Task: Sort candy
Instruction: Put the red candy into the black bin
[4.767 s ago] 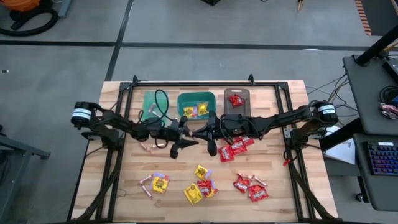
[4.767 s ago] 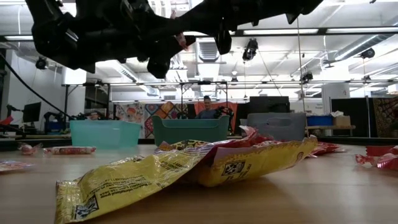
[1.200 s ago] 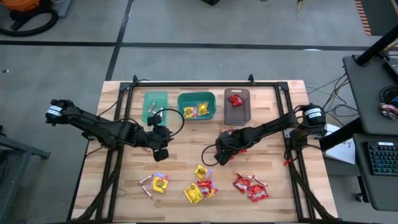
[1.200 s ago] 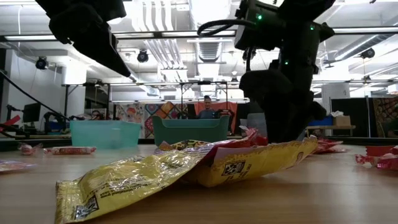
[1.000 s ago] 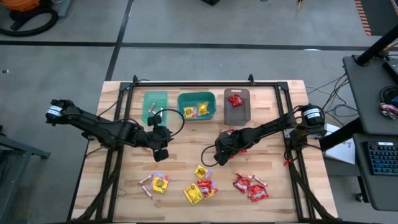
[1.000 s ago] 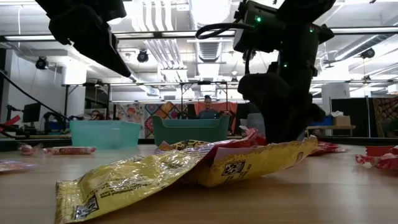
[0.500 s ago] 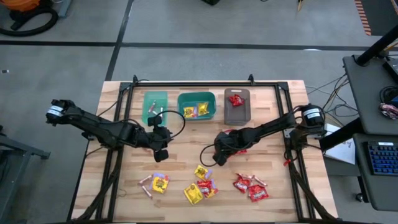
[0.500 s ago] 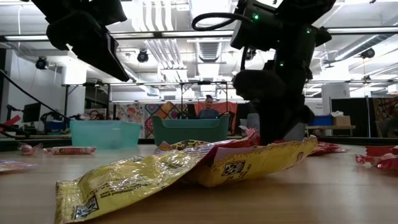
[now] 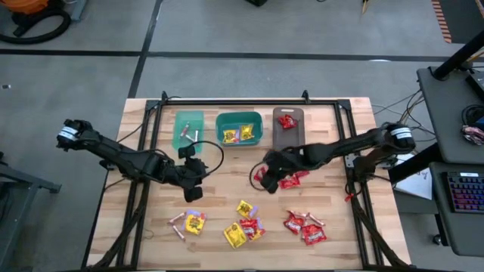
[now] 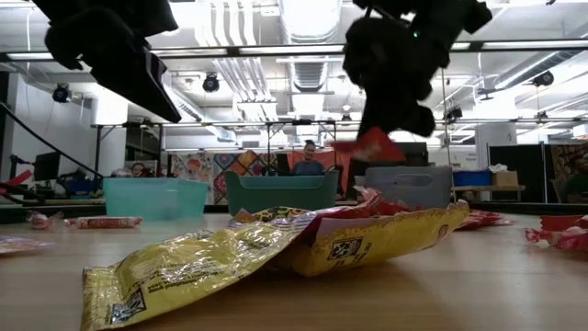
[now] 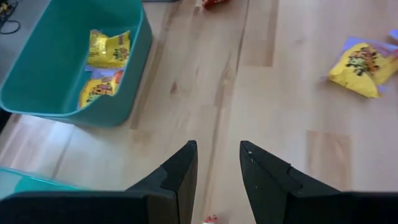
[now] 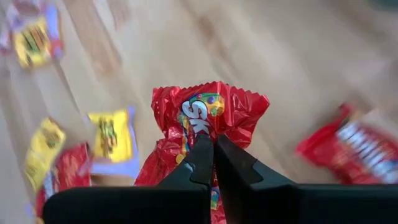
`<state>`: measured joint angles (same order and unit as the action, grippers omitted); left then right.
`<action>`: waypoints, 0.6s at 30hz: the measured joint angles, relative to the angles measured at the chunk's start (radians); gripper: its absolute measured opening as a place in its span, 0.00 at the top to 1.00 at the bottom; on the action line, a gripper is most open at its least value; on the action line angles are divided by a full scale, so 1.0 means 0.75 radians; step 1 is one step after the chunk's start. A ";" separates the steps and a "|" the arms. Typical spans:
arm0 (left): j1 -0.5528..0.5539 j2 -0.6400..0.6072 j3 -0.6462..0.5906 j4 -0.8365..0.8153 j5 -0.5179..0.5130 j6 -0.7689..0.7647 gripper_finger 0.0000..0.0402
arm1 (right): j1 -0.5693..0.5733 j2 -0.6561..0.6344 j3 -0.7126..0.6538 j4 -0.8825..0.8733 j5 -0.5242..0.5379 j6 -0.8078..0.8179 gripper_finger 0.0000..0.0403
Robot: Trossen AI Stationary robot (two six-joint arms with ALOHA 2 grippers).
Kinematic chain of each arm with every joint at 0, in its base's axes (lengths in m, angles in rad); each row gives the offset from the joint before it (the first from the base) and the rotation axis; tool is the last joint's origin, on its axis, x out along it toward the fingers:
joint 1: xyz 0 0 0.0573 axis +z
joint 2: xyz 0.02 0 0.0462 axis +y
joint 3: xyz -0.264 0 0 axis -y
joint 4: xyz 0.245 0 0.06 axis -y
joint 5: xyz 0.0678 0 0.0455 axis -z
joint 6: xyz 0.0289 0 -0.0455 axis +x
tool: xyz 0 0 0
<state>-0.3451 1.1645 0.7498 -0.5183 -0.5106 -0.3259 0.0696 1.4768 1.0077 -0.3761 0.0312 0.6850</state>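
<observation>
My right gripper (image 9: pixel 262 174) is above the middle of the table, shut on a shiny red packet (image 12: pixel 209 109), which shows lifted in the low view (image 10: pixel 371 144). My left gripper (image 11: pixel 217 167) is open and hovers over bare wood left of centre (image 9: pixel 193 191), near a pinkish stick (image 11: pixel 210 219). Loose candy lies flat on the table: yellow packets (image 9: pixel 243 208), red packets (image 9: pixel 304 228) and sticks (image 9: pixel 178 221). My right gripper pinches the red packet between its two fingers (image 12: pixel 203 155), coming from above. The packet's crimped end (image 12: pixel 211 93) fans out past the fingertips. The packet is lifted clear of the table and hangs tilted below the gripper (image 10: pixel 371 144).
Three bins stand in a row at the far side: a light teal bin (image 9: pixel 187 125) with sticks, a teal bin (image 9: pixel 240 119) with yellow packets (image 11: pixel 107 48), and a grey-brown bin (image 9: pixel 287 137) with a red packet. More red packets (image 9: pixel 292 180) lie beside the right gripper. People show in the room behind.
My right gripper has risen from the table, carrying the red packet up with it, and has moved a little toward the far edge. The packet, on the table before, now hangs clear. My left arm has shifted slightly toward the near edge.
</observation>
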 joint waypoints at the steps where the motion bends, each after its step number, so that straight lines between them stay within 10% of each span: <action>1: -0.008 0.000 0.000 0.000 0.000 -0.010 0.74 | -0.018 -0.029 0.000 -0.001 0.013 -0.016 0.98; 18: -0.044 -0.001 -0.001 -0.118 -0.001 -0.197 0.74 | -0.623 -0.210 0.002 -0.268 0.347 -0.289 0.98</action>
<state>-0.3782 1.1637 0.7492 -0.6067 -0.5116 -0.4736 -0.3977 1.3193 1.0092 -0.5770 0.2913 0.4682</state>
